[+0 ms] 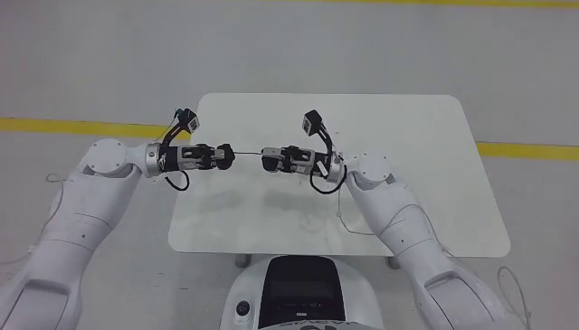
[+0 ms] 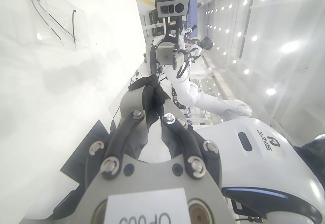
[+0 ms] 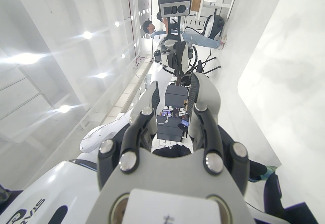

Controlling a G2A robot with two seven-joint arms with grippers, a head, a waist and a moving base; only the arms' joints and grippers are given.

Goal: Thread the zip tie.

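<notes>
A thin black zip tie (image 1: 249,155) runs level above the white table (image 1: 407,131), bridging the gap between my two grippers. My left gripper (image 1: 228,155) is shut on one end of it; in the left wrist view its black-padded fingertips (image 2: 151,84) are pressed together. My right gripper (image 1: 268,159) faces it from the other side, right at the tie's free end. In the right wrist view the right gripper (image 3: 175,83) is open, with a wide gap between its ribbed pads (image 3: 194,88). I cannot tell whether the tie's tip lies between them.
A clear flat tray (image 2: 76,39) with several spare black zip ties (image 2: 54,23) lies on the table. A thin cable (image 1: 339,212) hangs from the right arm over the table's near part.
</notes>
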